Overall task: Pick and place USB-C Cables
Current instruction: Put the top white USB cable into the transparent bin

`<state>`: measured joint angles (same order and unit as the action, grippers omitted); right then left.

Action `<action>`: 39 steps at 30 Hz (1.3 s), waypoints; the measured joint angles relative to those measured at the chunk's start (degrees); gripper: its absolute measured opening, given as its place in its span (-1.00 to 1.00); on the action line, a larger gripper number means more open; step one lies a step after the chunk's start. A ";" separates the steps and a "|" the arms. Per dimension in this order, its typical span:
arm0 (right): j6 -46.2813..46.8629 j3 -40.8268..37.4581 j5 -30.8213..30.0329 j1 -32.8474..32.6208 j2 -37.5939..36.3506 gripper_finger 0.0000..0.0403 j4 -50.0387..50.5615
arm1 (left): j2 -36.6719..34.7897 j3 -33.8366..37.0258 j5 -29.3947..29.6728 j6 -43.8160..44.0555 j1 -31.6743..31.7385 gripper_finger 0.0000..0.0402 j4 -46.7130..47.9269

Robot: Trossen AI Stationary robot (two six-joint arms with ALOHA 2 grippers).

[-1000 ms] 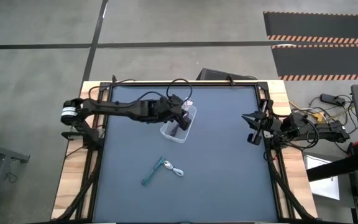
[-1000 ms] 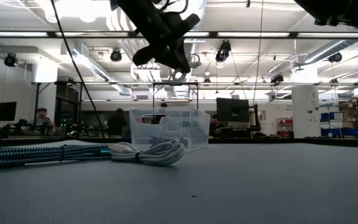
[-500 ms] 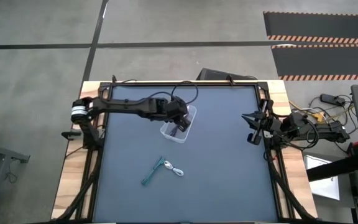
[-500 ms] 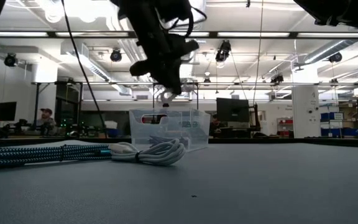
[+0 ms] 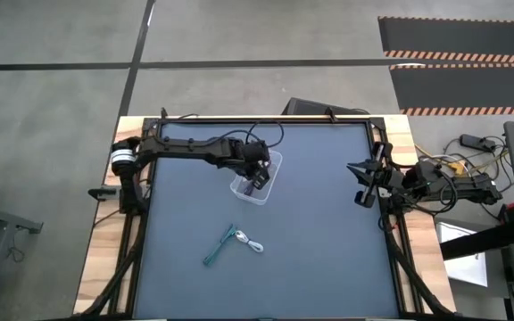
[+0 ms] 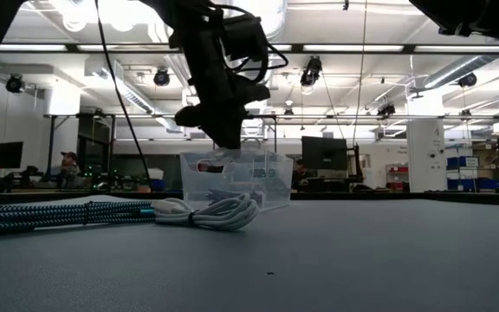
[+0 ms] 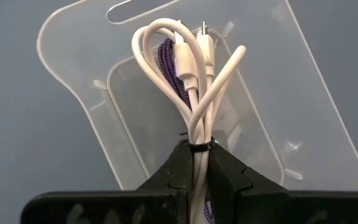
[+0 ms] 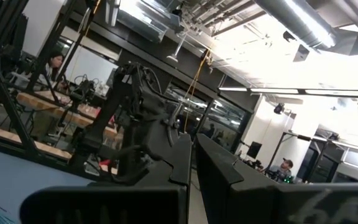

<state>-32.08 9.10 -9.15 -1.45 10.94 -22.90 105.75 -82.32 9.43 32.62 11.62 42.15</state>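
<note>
left fingers point(image 7: 197, 180) pinch white cable point(image 7: 191, 81) | loops toward bin point(image 7: 303, 124) floor

white cable point(image 7: 194, 93) over bin, purple cable point(image 7: 169, 68) inside

I work in a large industrial lab hall: bare concrete floor point(image 5: 52, 98) with striped hazard mats point(image 5: 460, 55), exposed ceiling ducts point(image 8: 303, 22) and strip lights point(image 6: 388, 48), monitors point(image 6: 323, 153), people seated at benches point(image 8: 42, 102)
</note>
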 joint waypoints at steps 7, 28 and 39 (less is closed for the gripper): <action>-0.06 0.00 0.02 0.00 0.00 -0.94 0.00 | 0.00 0.15 0.00 0.00 0.70 -0.95 -0.69; -0.07 0.00 0.02 -0.01 0.00 -0.94 0.00 | 0.00 3.10 0.35 0.24 0.77 -0.95 -6.10; -0.06 0.00 0.02 0.00 0.00 -0.94 0.00 | 0.00 3.37 1.73 1.25 0.77 -0.95 -6.12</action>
<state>-32.14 9.10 -9.13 -1.45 10.94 -22.90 105.75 -78.96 11.16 33.87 12.38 36.03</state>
